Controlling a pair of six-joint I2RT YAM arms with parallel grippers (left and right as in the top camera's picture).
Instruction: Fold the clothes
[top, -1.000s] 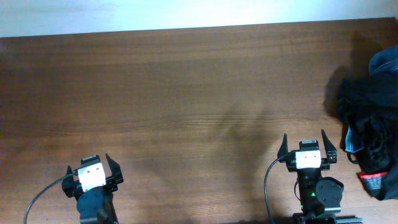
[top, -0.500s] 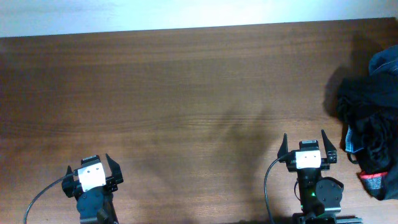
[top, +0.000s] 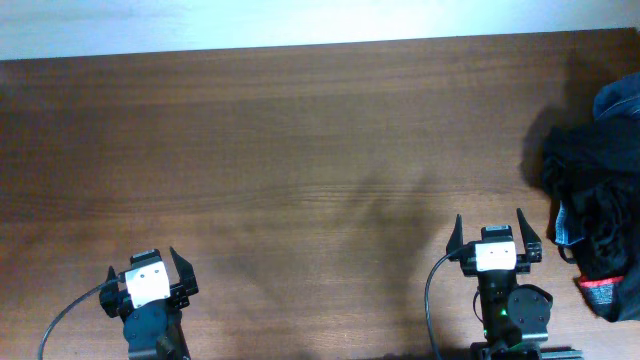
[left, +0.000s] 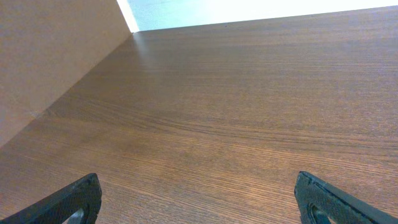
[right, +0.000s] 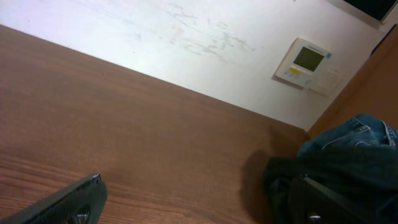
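Down at the near edge of the table (top: 300, 150), I am watching the left pincer (top: 145, 264) and finding its 2 fingers standing wide apart, gripping nothing, with only bare wood showing between them in its wrist view. I am seeing the right pincer (top: 489, 222) parked the same way, fingers spread and empty, pointing up the table. Comparing with 1 second ago, I am finding nothing moving at all: both arms are sitting in the same spots and the cloth at the right is lying in the same shape. I am reading that as the task not yet being under way, with no garment pulled out onto the working area and every fold still to be made. Looking outward to the right edge, I am finding the black pants (top: 598, 262) lying crumpled in a bunch, just right of the right pincer and well apart from the left one. A bright red strip is showing at their near end and a blue denim band is peeking out along the left side. They are touching a heap of blue denim (top: 618, 100) lying beyond them, and I am not able to tell exactly where one dark fabric ends and the next begins.
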